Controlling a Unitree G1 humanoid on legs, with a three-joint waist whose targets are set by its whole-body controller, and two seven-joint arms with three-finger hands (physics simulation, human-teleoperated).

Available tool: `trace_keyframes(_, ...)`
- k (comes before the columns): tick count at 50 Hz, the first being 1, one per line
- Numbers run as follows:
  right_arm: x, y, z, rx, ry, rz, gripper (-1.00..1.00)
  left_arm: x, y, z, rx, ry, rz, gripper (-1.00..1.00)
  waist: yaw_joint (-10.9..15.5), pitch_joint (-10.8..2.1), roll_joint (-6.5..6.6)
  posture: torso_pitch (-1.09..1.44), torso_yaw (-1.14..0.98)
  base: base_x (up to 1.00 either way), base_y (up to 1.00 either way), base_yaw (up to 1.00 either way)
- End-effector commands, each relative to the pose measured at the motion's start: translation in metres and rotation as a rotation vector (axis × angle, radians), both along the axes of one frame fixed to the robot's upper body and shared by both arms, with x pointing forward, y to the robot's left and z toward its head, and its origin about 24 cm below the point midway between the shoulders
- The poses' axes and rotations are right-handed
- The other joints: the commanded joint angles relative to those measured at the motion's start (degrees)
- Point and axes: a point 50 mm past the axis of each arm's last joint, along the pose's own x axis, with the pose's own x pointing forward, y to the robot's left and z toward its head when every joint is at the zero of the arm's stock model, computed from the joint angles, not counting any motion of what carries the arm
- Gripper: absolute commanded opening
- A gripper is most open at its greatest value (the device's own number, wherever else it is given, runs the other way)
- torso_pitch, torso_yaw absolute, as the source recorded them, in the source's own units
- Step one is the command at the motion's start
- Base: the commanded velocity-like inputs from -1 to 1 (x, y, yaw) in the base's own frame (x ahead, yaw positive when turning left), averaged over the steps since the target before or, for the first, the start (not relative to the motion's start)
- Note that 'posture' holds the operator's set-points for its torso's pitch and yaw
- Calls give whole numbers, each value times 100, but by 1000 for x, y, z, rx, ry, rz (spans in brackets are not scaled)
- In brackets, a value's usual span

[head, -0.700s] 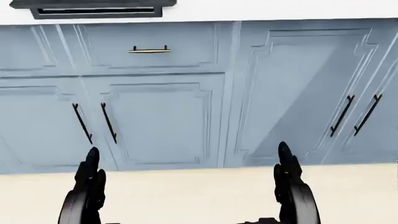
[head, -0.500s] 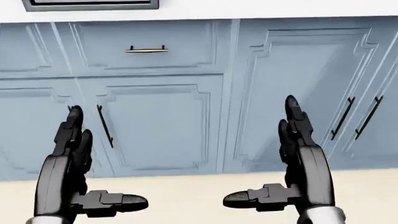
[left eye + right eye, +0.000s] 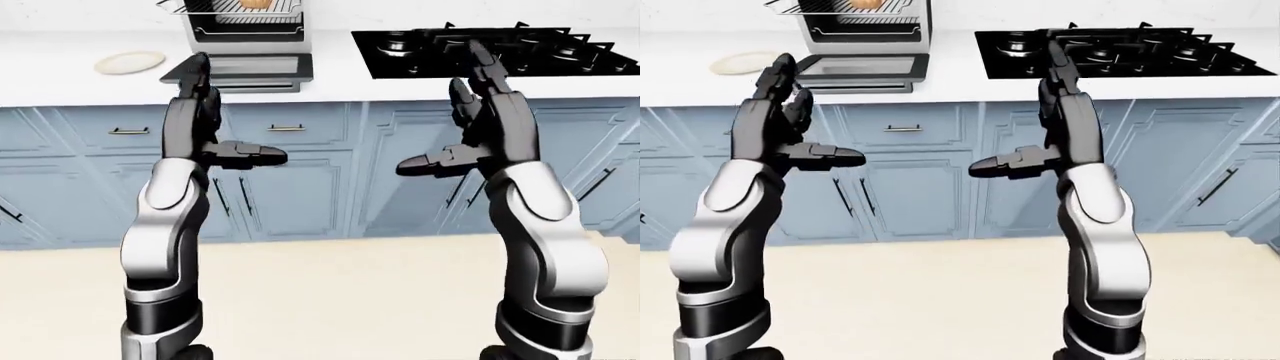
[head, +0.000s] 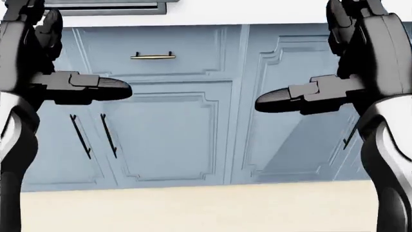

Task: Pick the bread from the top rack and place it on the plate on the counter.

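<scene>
We see our left hand [image 3: 205,112] and right hand [image 3: 478,112] raised, both released and empty, bread [image 3: 254,4] on the oven rack [image 3: 232,9], plate [image 3: 130,62] near the counter's [image 3: 330,75] left edge

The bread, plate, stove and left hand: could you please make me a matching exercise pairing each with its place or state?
Things:
1. bread
2. plate
3. stove
4. left hand

Places or states:
A. black, on the counter at the left-eye view's right
B. raised, open, holding nothing
C. on the oven's top rack
D. on the counter, left of the oven

Pairs: 1-C, 2-D, 3-A, 4-B
</scene>
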Motion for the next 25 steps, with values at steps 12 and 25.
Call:
trace_keyframes(12,-2,1,66,-64,-164,9,100,-1,5,67,20,-183,7,100,1,-184,52,0,0,1,1,0)
trace_keyframes(25,-9,5,82,-66,-212,8,100,-15,14,84,39,-231,45,100,-138,81,487,0,0,23,25,0)
